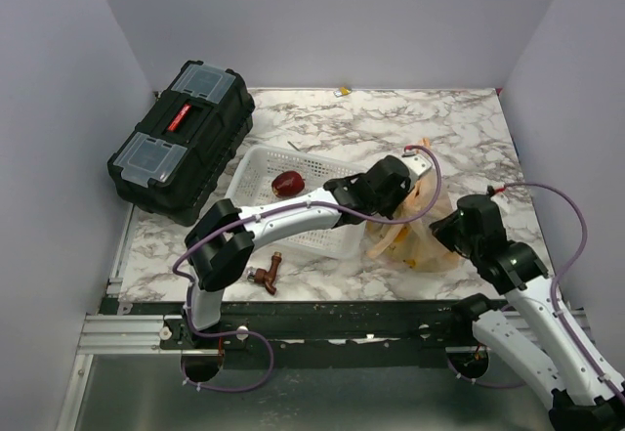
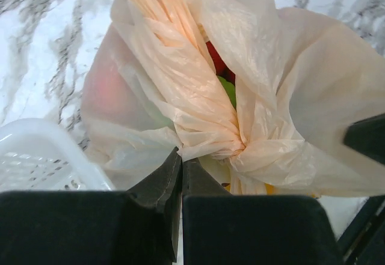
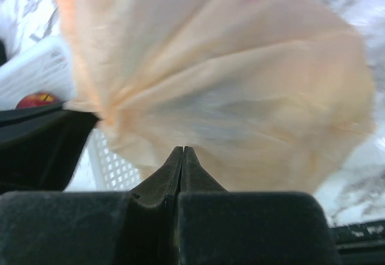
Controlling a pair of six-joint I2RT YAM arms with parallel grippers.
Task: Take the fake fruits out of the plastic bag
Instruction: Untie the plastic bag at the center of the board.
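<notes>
The pale peach plastic bag (image 1: pixel 422 236) lies on the marble table right of the white basket. My left gripper (image 1: pixel 398 183) is at the bag's top. In the left wrist view my left gripper (image 2: pixel 181 155) is shut, with gathered bag (image 2: pixel 198 115) film pinched at its tips. Inside the bag's mouth I see a red fruit (image 2: pixel 216 60) and a green fruit (image 2: pixel 227 91). My right gripper (image 1: pixel 452 229) is at the bag's right side. In the right wrist view my right gripper (image 3: pixel 182 149) is shut, its tips pressed into the bag (image 3: pixel 240 97) film.
The white perforated basket (image 1: pixel 256 165) holds one red fruit (image 1: pixel 287 183), which also shows in the right wrist view as a red fruit (image 3: pixel 36 100). A small brown tap-shaped object (image 1: pixel 266 275) lies near the table's front edge. A black toolbox (image 1: pixel 181 138) stands at the back left.
</notes>
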